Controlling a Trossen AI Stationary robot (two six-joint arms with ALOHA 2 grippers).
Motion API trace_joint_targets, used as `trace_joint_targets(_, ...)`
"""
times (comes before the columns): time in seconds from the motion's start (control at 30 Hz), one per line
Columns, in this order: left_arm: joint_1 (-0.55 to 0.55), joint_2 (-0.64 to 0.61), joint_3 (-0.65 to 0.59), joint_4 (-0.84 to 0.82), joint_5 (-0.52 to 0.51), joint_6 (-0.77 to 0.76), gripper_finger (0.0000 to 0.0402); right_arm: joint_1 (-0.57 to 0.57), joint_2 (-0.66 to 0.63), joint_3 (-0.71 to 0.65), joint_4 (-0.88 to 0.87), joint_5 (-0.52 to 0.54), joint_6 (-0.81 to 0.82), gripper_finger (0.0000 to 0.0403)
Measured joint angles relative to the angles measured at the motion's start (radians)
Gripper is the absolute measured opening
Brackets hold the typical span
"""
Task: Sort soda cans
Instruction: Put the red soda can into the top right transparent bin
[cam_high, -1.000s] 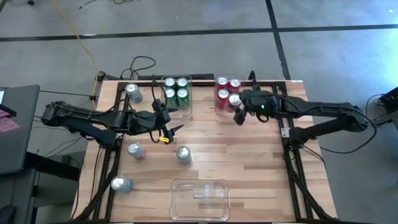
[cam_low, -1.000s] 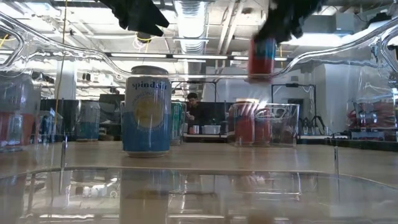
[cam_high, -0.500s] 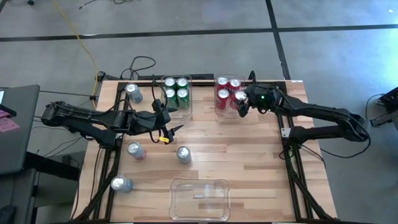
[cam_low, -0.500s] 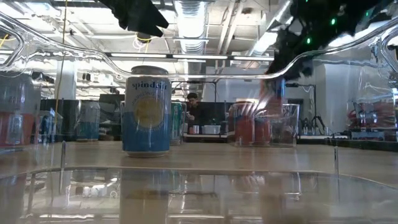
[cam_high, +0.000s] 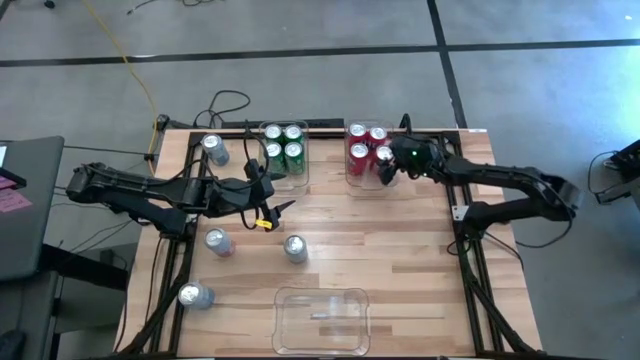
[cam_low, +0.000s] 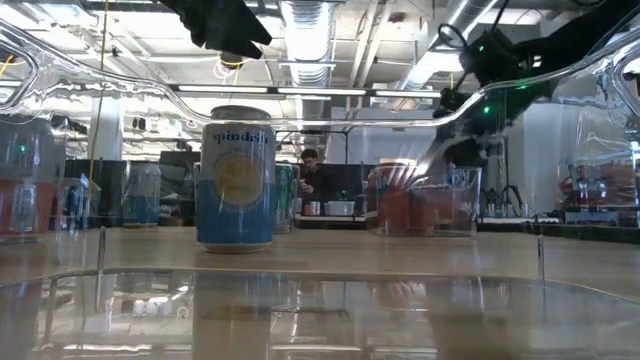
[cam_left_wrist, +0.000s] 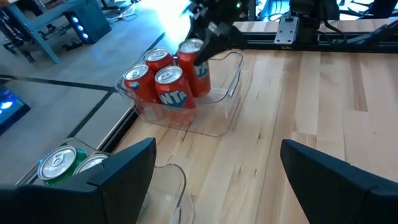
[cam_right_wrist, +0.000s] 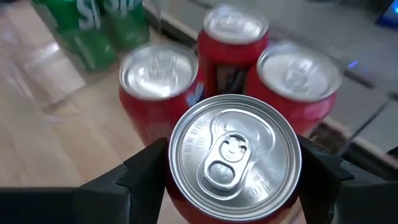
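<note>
Three red cans (cam_high: 367, 145) now sit in the far right clear bin (cam_high: 351, 176), and the right gripper (cam_high: 384, 166) has its jaws around the fourth red can (cam_right_wrist: 233, 155). The left gripper (cam_high: 285, 207), jaws wide apart, hovers mid-counter (cam_high: 400, 260). Green cans (cam_high: 283, 143) fill the neighbouring bin, and silver cans (cam_high: 295, 248) stand loose.

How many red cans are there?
4. Three red cans stand in the right clear bin; the fourth can is in the right pincer there. None seem hidden.
</note>
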Motion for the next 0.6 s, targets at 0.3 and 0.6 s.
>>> trace_joint_targets(0.3, 0.009, 0.0, 0.0, -0.005, -0.002, 0.0, 0.0338, -0.015, 0.127, 0.0, 0.134, -0.029, 0.0, 0.0285)
trace_joint_targets(0.6, 0.009, 0.0, 0.0, -0.008, -0.003, 0.0, 0.0338, -0.016, 0.122, 0.0, 0.137, -0.033, -0.015, 0.0286)
